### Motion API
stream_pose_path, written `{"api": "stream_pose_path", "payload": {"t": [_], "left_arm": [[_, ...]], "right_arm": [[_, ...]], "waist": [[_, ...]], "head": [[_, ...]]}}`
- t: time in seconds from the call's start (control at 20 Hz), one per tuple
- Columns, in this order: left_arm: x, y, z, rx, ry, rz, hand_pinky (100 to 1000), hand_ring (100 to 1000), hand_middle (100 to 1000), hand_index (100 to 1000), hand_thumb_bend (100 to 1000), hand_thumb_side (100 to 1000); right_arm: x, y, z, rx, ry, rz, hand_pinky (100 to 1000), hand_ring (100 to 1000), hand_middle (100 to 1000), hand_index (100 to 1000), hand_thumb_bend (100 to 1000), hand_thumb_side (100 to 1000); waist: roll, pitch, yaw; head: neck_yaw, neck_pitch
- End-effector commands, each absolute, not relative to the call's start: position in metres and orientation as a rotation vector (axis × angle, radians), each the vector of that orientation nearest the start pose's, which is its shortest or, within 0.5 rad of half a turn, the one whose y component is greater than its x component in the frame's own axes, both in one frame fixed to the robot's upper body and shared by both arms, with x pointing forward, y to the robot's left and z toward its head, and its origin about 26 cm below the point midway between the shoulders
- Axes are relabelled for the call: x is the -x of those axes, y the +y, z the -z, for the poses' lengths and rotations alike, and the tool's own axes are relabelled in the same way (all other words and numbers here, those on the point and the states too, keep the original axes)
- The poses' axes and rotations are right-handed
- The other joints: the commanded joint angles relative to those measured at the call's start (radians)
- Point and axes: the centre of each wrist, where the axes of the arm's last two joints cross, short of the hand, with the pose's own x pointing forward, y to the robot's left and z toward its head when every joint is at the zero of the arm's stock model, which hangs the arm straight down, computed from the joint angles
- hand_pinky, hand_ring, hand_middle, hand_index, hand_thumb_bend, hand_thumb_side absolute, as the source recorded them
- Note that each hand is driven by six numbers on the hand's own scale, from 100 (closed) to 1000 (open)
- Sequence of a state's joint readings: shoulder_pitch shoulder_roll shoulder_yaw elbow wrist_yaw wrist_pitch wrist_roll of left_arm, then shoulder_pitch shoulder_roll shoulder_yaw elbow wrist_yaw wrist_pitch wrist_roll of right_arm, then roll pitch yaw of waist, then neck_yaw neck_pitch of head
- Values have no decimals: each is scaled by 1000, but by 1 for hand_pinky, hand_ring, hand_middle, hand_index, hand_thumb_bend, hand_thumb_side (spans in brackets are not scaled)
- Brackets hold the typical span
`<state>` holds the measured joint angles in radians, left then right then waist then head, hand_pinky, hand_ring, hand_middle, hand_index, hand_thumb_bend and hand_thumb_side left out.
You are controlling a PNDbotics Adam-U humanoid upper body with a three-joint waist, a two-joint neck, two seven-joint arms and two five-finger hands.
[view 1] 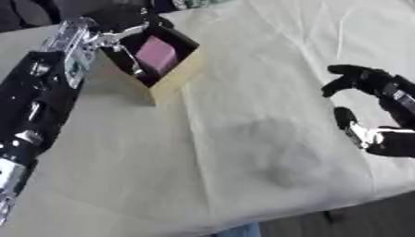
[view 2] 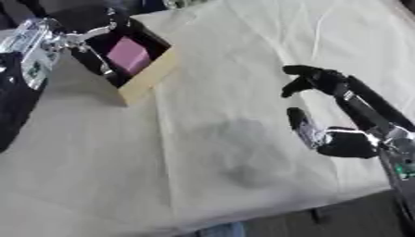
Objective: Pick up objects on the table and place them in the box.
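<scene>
Pink block (view 1: 156, 54): lodged inside the cardboard box (view 1: 177, 77), near the table's far left corner.
Risk: the box could be tipped or dragged if the left hand (view 1: 122, 28) is withdrawn while hooked on the rim.
Left hand fingers: seen at the box's far rim; curl cannot be told.
Right hand (view 2: 324, 111): held relaxed and spread above the cloth-covered table (view 1: 243, 152) near its right edge, nothing grasped.

This looks like a lab or test room set up for robot trials. A worktop (view 1: 243, 152) is draped in a plain cream cloth (view 2: 243, 55), creased and stained grey in the middle. A single open cardboard box (view 1: 174, 76) stands on it. Dark floor shows past the near edge.
</scene>
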<state>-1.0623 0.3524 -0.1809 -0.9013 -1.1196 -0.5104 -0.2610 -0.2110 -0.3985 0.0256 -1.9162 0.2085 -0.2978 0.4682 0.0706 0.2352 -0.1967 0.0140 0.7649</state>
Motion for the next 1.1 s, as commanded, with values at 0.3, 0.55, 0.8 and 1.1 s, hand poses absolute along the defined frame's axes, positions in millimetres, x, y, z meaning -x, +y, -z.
{"api": "stream_pose_path", "payload": {"t": [0.3, 0.55, 0.8, 1.1], "left_arm": [[-488, 229, -252, 1345, 2299, -2345, 824, 769, 726, 943, 817, 271], [-478, 237, -275, 1307, 2379, -2227, 823, 755, 696, 918, 772, 254], [-450, 252, -301, 1223, 2423, -2105, 823, 750, 682, 911, 722, 218], [-401, 272, -317, 1118, 2534, -1965, 815, 726, 650, 889, 663, 171]], "right_arm": [[-301, -283, -164, 169, -2121, -1181, 789, 761, 632, 938, 100, 449], [-300, -285, -161, 173, -2108, -1170, 790, 762, 633, 939, 100, 447], [-299, -289, -158, 185, -2099, -1156, 791, 762, 633, 940, 100, 438], [-298, -291, -156, 189, -2099, -1140, 792, 763, 634, 941, 100, 434]], "waist": [[-6, -25, 8], [-11, -38, 29], [-21, -52, 67], [-38, -57, 99]], "head": [[-2, 5], [-13, 5], [-22, 5], [-24, 5]]}}
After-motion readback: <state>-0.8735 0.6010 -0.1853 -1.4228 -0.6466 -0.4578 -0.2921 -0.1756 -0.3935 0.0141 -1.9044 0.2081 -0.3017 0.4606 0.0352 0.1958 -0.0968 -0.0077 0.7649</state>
